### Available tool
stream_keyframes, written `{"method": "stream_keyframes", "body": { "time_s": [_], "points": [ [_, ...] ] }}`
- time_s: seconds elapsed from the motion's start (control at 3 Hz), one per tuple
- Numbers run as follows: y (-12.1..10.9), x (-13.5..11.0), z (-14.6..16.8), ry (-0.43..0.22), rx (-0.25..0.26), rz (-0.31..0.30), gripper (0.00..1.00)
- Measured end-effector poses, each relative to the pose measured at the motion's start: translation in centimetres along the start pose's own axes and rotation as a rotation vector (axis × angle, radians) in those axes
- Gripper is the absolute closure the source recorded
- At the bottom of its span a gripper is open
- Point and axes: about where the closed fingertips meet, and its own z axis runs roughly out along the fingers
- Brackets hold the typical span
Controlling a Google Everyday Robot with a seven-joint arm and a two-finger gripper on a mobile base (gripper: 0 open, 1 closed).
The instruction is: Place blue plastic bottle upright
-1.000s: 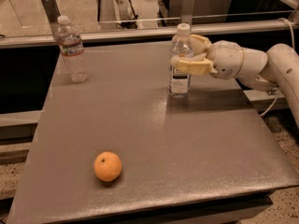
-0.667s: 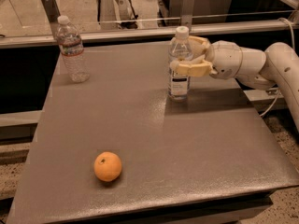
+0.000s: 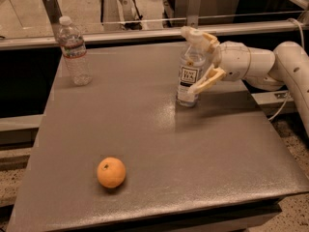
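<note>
The blue plastic bottle stands upright on the grey table, right of centre towards the back; its white label with dark print faces me. My gripper reaches in from the right and is open. One finger sits by the bottle's cap, the other finger slants down beside the lower body. The bottle stands on the table between the spread fingers.
A clear ribbed bottle with a red-and-white label band stands at the back left. An orange lies near the front left. A metal rail runs along the table's back edge. My white arm crosses the right side.
The fingers were closed on the bottle's upper part; they have now spread apart and let go. The bottle stays upright in the same spot.
</note>
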Motion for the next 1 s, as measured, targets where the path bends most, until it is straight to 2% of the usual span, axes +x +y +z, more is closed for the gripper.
{"method": "stream_keyframes", "body": {
  "time_s": [0.67,1.0],
  "points": [
    [0.4,-0.2,-2.1,0.061,0.001,-0.006,0.0],
    [0.4,-0.7,-3.8,0.134,-0.02,-0.016,0.0]
  ]
}}
